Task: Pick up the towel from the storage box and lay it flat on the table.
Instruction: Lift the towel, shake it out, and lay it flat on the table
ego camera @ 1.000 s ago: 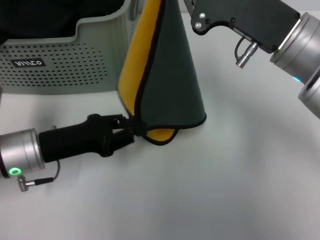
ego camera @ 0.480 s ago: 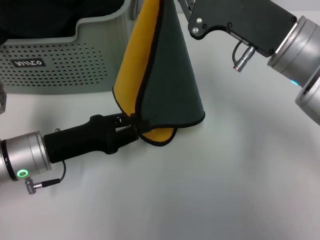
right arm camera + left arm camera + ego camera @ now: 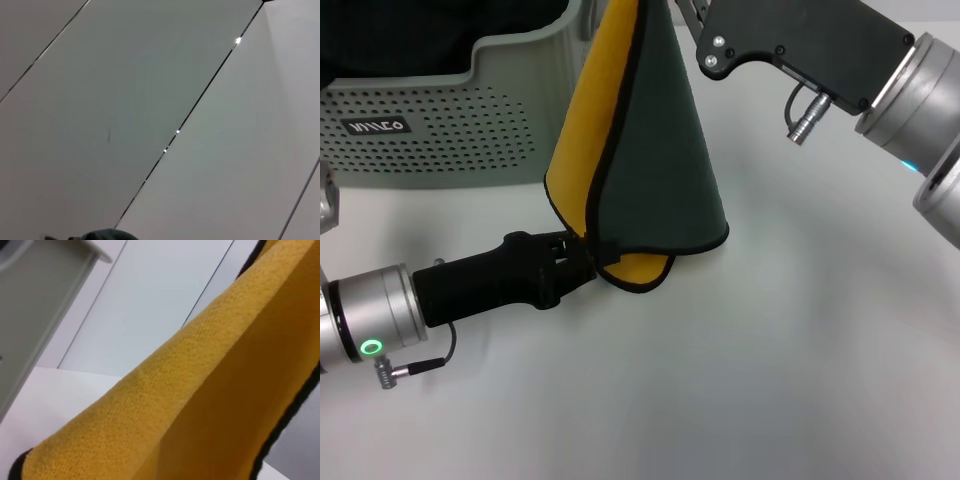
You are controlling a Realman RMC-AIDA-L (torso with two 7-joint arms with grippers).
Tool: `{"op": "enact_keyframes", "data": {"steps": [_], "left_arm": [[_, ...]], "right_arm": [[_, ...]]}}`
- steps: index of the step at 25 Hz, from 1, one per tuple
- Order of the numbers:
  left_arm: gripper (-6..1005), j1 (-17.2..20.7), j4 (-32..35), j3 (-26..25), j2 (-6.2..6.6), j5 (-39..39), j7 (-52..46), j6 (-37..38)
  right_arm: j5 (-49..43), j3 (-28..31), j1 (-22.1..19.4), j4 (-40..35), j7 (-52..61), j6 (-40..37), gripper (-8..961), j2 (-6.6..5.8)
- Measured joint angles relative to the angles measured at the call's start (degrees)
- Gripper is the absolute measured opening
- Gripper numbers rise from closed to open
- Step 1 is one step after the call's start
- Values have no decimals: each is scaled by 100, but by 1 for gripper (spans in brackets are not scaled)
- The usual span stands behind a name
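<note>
The square soft towel (image 3: 655,160), dark green on one side and yellow-orange on the other with black stitched edging, is seen hanging in a cone-like drape above the plain white smooth worktop (image 3: 770,360), just beside the near right corner of the pale grey-green perforated plastic storage box (image 3: 440,130), which is set at the far left part of the worktop. The towel's top is carried up out of the head view next to the right pincer; that pincer's tips are cut off by the far edge of the view, so whether they are apart or together cannot be told, only its black body and silver wrist reaching in from the far right being shown. The towel's lower folded edge hangs low, close to the worktop; contact with the surface cannot be told. The left pincer (image 3: 582,256), black, reaching in from the left edge low over the worktop, is partly open, closing on the lower left black-edged fold of the towel. In the left wrist view the yellow-orange face (image 3: 210,390) is seen close up, with the box wall (image 3: 35,315) beside it. A dark mass is seen inside the box (image 3: 420,30).
</note>
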Motion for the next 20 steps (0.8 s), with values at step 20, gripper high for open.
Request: {"op": "enact_keyframes", "data": {"steps": [20], "left_arm": [[2,672,1176,-43,529,-926,-248,2153]], "right_arm": [[-444,399,-851,-99,2466,-171,58,-455]]}}
